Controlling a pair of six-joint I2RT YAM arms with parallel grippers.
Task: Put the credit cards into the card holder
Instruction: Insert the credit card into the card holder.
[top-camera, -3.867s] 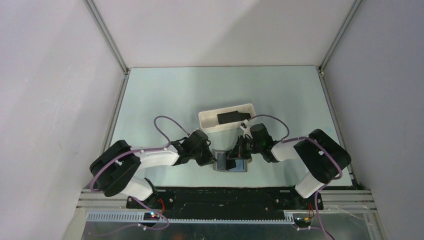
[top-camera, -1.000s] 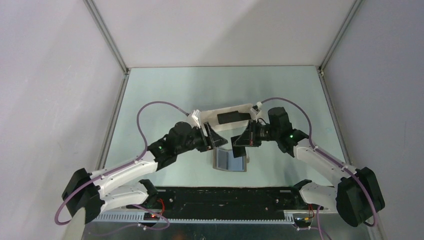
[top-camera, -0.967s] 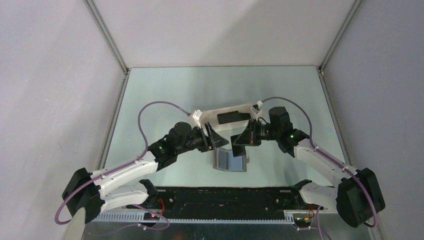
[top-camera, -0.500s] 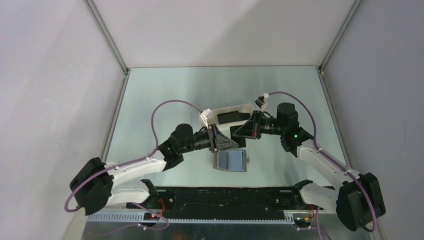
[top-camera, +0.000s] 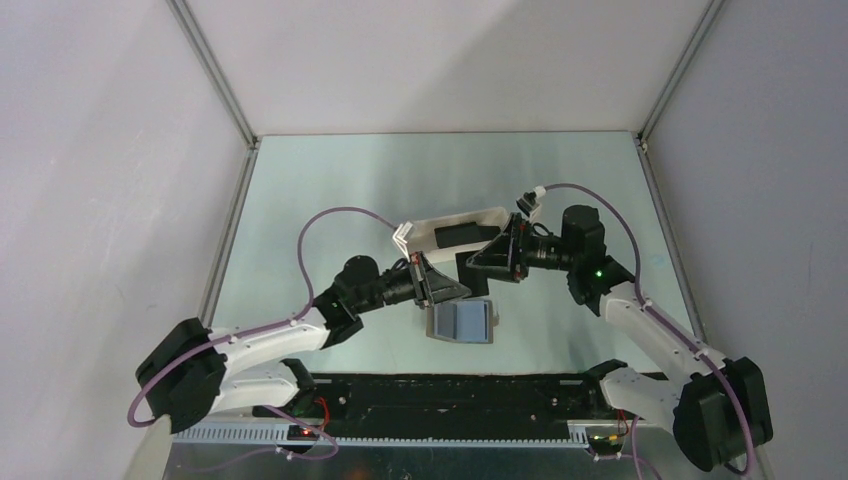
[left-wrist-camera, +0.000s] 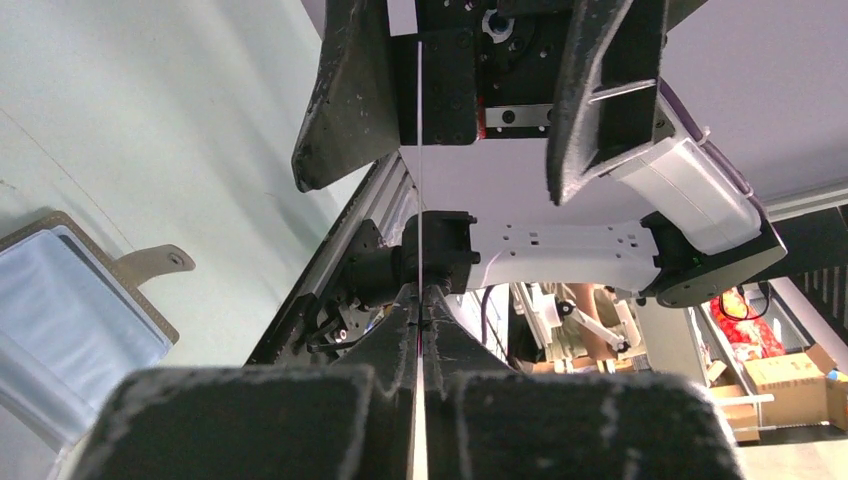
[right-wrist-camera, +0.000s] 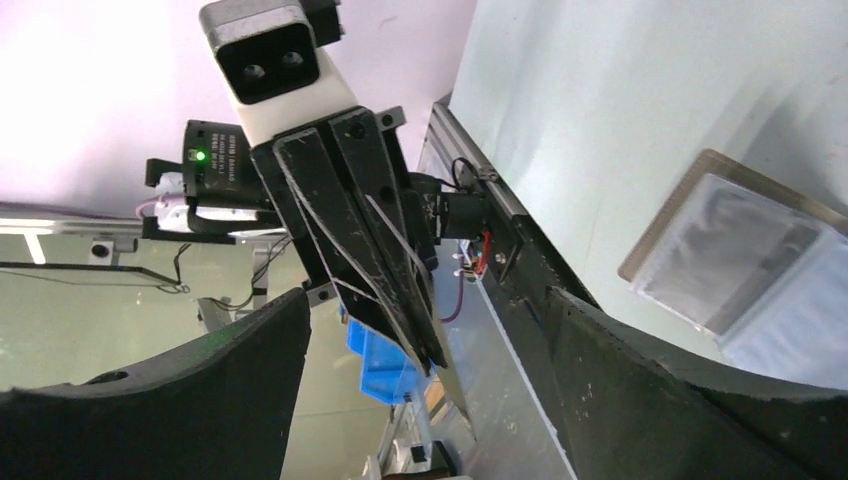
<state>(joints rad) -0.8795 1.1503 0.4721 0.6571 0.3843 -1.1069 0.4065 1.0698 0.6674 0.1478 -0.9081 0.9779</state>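
You have a pale green table (top-camera: 330, 190) boxed in by plain white walls (top-camera: 100, 150) on the left, back and right, with silver metal posts (top-camera: 215, 70) running up the two far corners. Along the near edge you see a black rail (top-camera: 450, 395). Past the table's edge, your wrist views catch a blue bin (right-wrist-camera: 372, 362) and cardboard boxes (left-wrist-camera: 790, 385) out in the room.

In your left wrist view, the credit card (left-wrist-camera: 420, 200) is shown only edge-on, a thin line pinched in the left gripper (left-wrist-camera: 420, 305); its face cannot be read. Left of that claw, the card holder (left-wrist-camera: 70, 300) is cut by the frame edge. The white tray (top-camera: 420, 232) is partly covered by the right gripper (top-camera: 480, 263).
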